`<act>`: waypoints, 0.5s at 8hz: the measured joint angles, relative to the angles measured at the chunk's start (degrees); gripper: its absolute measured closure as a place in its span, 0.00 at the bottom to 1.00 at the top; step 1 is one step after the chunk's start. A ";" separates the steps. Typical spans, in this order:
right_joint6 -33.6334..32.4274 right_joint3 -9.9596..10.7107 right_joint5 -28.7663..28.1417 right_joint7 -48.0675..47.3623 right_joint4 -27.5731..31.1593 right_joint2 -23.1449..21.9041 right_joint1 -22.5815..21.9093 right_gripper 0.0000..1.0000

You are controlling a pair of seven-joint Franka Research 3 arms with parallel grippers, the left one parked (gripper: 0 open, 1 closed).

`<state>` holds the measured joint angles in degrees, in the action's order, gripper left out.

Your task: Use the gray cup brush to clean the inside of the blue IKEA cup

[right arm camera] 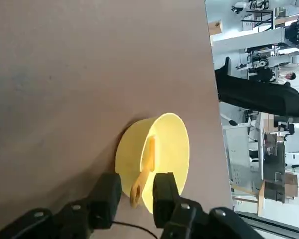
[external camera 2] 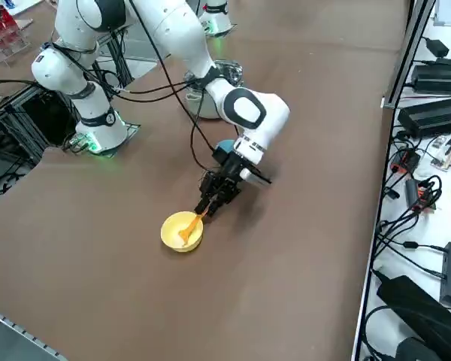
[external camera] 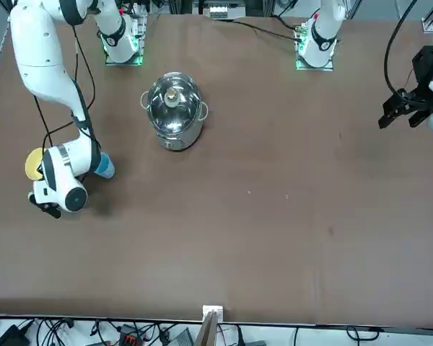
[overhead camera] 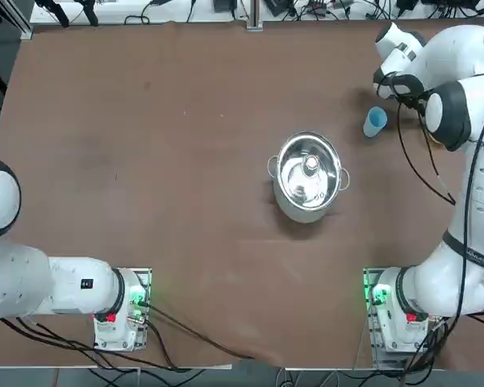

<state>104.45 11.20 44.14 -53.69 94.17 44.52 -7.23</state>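
The gray cup brush (right arm camera: 145, 167), tan-orange here, lies in a yellow bowl (right arm camera: 174, 149) with its handle end sticking out over the rim. My right gripper (right arm camera: 135, 188) is low at the bowl's side and open. Its fingers (right arm camera: 107, 193) stand on either side of the handle end, with a small gap on each side. From the right side, the gripper (external camera 2: 209, 205) reaches down to the brush (external camera 2: 189, 229) in the bowl (external camera 2: 173, 235). The blue IKEA cup (overhead camera: 374, 122) stands upright on the table just behind the arm's wrist, also visible as the cup (external camera: 105, 168).
A steel pot (overhead camera: 309, 177) stands mid-table, well away from the bowl. The bowl (external camera: 33, 164) sits close to the table's right edge (right arm camera: 215, 99). Cables and equipment lie beyond that edge.
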 joint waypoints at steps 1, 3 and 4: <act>0.09 0.00 0.01 -0.01 0.00 0.03 0.13 0.59; 0.11 0.00 0.01 -0.04 0.00 0.04 0.21 0.62; 0.11 0.00 0.02 -0.05 0.00 0.04 0.30 0.64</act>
<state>104.56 11.20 44.16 -53.74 94.17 44.56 -6.93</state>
